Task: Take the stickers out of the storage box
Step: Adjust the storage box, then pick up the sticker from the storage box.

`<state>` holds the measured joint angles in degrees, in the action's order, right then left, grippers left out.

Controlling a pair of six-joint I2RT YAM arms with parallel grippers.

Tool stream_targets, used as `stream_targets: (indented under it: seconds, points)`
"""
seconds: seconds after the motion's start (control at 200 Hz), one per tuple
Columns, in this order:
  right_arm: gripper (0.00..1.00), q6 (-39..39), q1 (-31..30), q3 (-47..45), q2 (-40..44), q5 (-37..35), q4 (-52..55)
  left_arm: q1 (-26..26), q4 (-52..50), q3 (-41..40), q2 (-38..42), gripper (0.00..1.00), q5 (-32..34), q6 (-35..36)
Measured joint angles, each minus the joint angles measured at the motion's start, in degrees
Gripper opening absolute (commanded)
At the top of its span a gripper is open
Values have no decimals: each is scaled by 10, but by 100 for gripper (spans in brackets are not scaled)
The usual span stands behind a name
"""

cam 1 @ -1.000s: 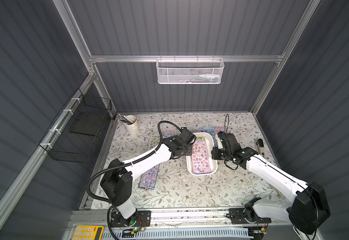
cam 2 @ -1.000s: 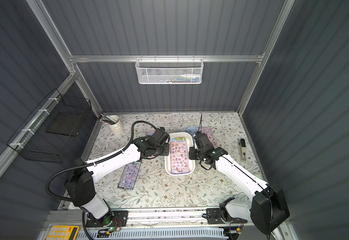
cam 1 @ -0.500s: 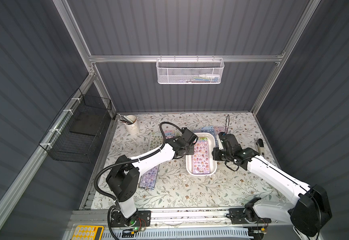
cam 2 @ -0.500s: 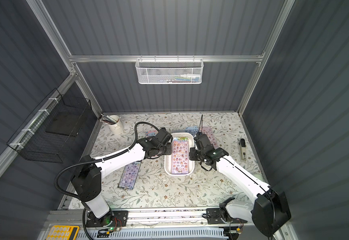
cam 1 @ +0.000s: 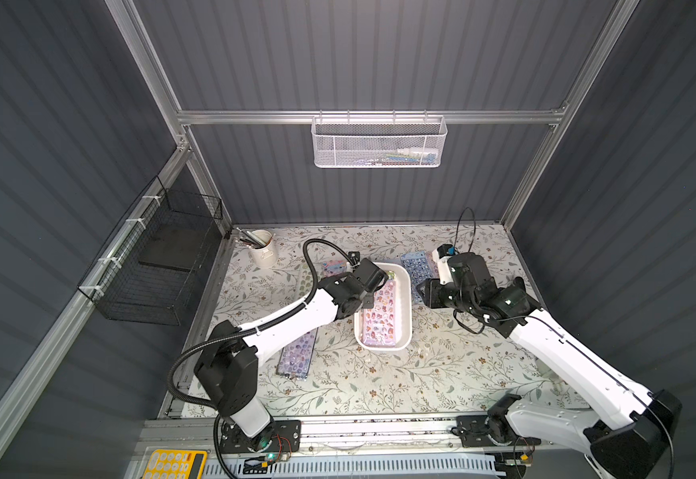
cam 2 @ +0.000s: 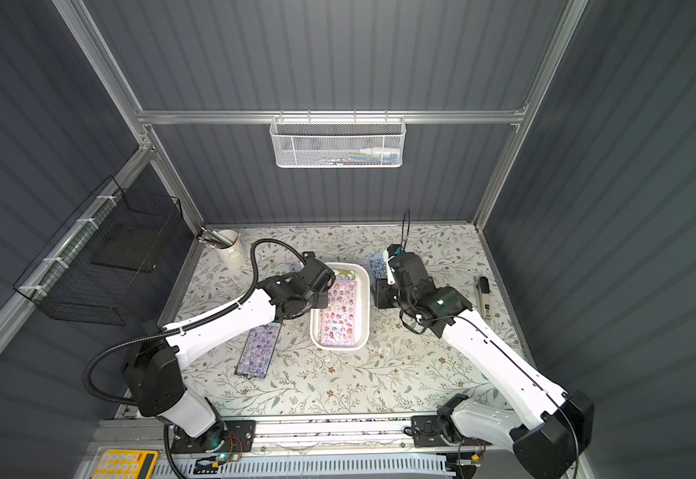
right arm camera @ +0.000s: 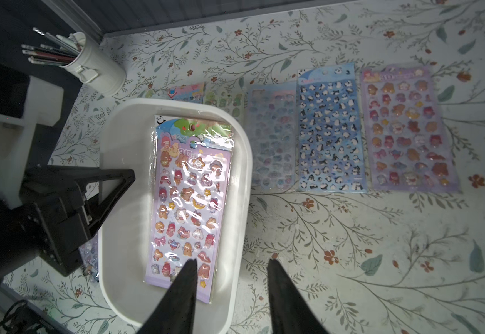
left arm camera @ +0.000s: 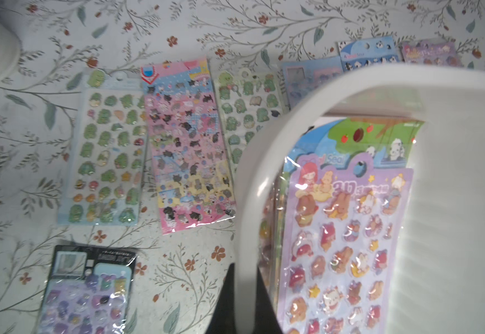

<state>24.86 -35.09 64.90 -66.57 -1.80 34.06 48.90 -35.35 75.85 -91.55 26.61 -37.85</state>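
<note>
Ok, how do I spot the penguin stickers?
Find the white storage box mid-table. Toward the right arm, three sheets lie in a row. The penguin sheet is the middle one: blue with black-and-white birds, between a pale sheet and a purple sheet.

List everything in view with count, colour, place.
shallow plastic storage box: one, white, floral table centre
glossy sticker sheets inside it: two or more, purple topmost
sticker sheets on table: seven; green, pink, green, purple left of box; pale blue, blue, purple right
pencil cup: one, white, far left
mesh basket: one, white, back rail
wire basket: one, black, left wall
calculator: one, yellow, front left
left gripper: black, shut on box rim
right gripper: black, open, beside box
</note>
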Motion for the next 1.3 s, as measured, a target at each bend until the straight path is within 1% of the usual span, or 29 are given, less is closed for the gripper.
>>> stream_targets:
  seconds: [0.09,0.2,0.375,0.52,0.665,0.99,1.191,1.301]
  points:
    - [49,0,-35,27,-23,-2,4,-4,-2,-8,32,0,16,-7]
    - [50,3,-75,55,-73,-2,2,-11,-3,-21,65,0,28,-15]
    - [53,8,-114,85,-157,-1,0,-21,-9,-39,89,0,43,-26]
    - [55,13,-122,106,-203,-6,-1,-25,-14,-46,96,0,47,-31]
    - [56,19,-127,129,-240,-27,-3,-26,-15,-47,101,0,50,-33]
    - [59,35,-139,140,-294,-80,-27,-26,-14,-47,104,0,50,-34]
    - [61,37,-139,150,-308,-75,-49,-26,-13,-47,108,0,52,-33]
    - [59,39,-138,150,-313,-60,-65,-30,-14,-47,111,0,56,-33]
